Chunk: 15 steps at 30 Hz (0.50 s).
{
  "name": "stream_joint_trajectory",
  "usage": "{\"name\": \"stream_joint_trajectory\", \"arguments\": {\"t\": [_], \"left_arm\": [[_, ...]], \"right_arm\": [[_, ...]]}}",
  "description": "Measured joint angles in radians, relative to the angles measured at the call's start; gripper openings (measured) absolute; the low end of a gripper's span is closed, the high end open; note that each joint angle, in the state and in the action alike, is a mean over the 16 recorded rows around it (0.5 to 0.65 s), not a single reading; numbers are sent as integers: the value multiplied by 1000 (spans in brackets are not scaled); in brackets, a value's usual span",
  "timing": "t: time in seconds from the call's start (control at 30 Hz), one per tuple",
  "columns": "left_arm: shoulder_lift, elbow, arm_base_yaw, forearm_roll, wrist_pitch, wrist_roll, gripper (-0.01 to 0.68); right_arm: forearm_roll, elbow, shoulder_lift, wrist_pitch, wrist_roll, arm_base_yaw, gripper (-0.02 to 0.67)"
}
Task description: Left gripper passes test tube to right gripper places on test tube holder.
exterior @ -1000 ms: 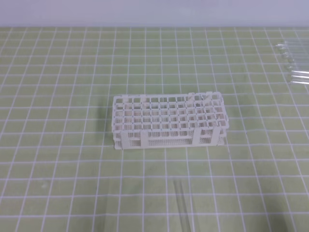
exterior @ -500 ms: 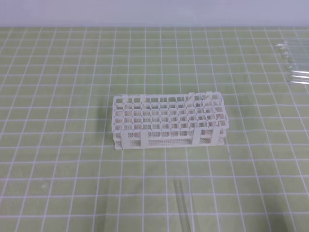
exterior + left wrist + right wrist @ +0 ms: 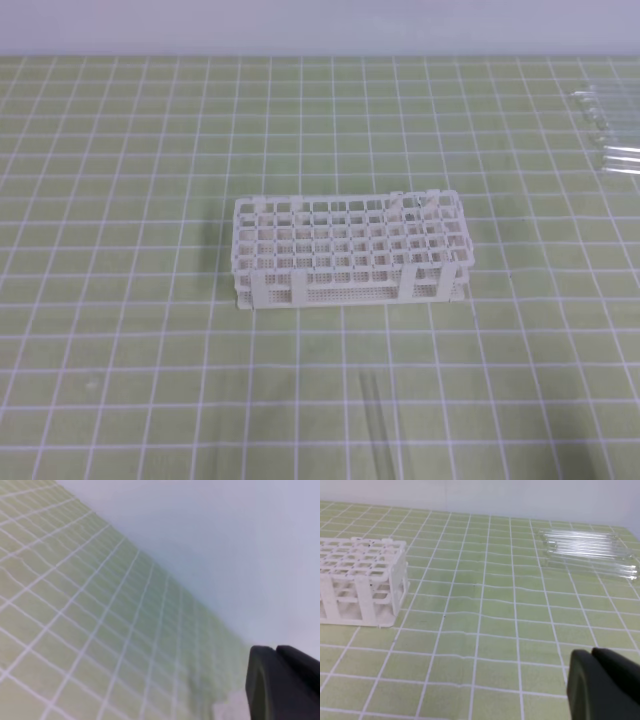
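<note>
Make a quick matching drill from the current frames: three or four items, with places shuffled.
Items:
1. test tube holder
2. test tube
3. bunch of clear tubes
4. green grid mat

Places:
A. far right edge of the exterior view
B. lying flat in front of the rack, near the bottom edge
C. standing mid-table
D. under everything

Pairs: 1-C, 2-B, 3-A, 4-D

Green gridded mat (image 3: 120,300) carries white test tube holder (image 3: 350,250), seemingly loose tubes (image 3: 587,550)
</note>
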Motion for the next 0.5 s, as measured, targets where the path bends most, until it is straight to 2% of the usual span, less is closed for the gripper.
{"name": "stream_joint_trajectory", "arguments": {"t": [0.33,0.5], "left_arm": [[0,-3,0,-116,-132,-198,0],[5,-54,0,-116,-57,-183,0]], "right_arm": [[0,0,0,0,0,0,-2],[0,0,0,0,0,0,-2]]}}
